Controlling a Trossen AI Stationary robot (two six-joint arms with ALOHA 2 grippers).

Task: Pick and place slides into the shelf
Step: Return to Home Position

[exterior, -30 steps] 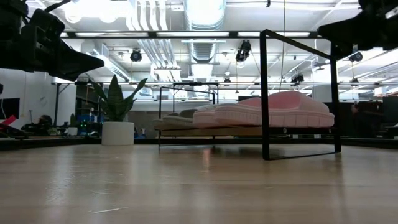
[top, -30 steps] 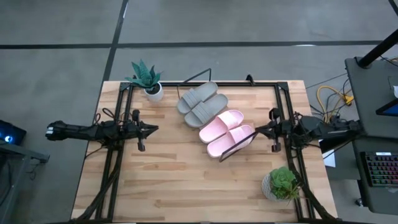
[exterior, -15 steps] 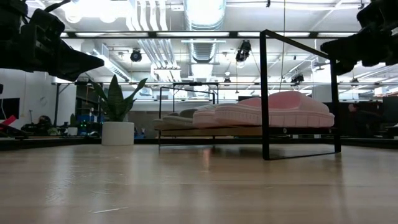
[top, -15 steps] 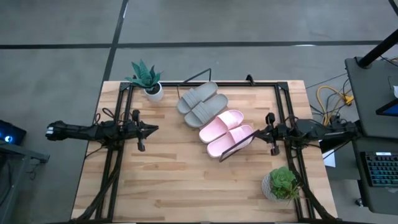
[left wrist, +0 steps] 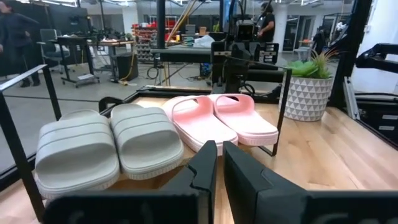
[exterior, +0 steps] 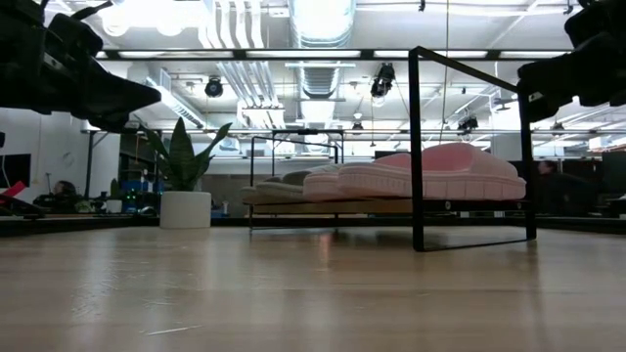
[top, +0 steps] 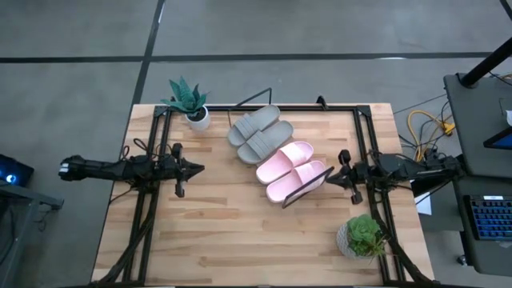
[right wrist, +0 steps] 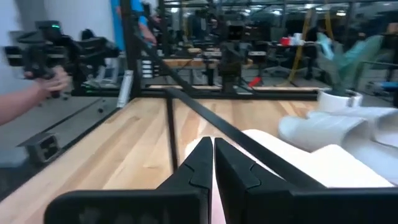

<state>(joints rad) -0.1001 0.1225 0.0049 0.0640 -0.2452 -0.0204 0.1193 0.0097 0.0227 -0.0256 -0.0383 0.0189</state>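
Note:
All four slides lie sole-down, side by side, on the slanted shelf (top: 308,188) near the table's far middle. The two grey slides (top: 258,134) are on its far-left part and the two pale pink slides (top: 290,168) on its near-right part. The low view shows the board (exterior: 391,206) under them inside the black wire frame (exterior: 416,147). My left gripper (top: 198,168) hovers shut to the left of the shelf and points at it; its wrist view faces the grey slides (left wrist: 106,146) and the pink slides (left wrist: 224,118). My right gripper (top: 328,178) hovers shut just right of the pink slides (right wrist: 292,165).
A potted plant (top: 189,100) stands at the far left corner and another (top: 364,236) at the near right. Black rails run along both table sides. The near half of the tabletop (top: 240,240) is bare wood. A person's hand (right wrist: 37,93) shows beyond the table.
My right gripper has crept toward the table's near edge and sunk a little. The slides and the shelf have stayed put.

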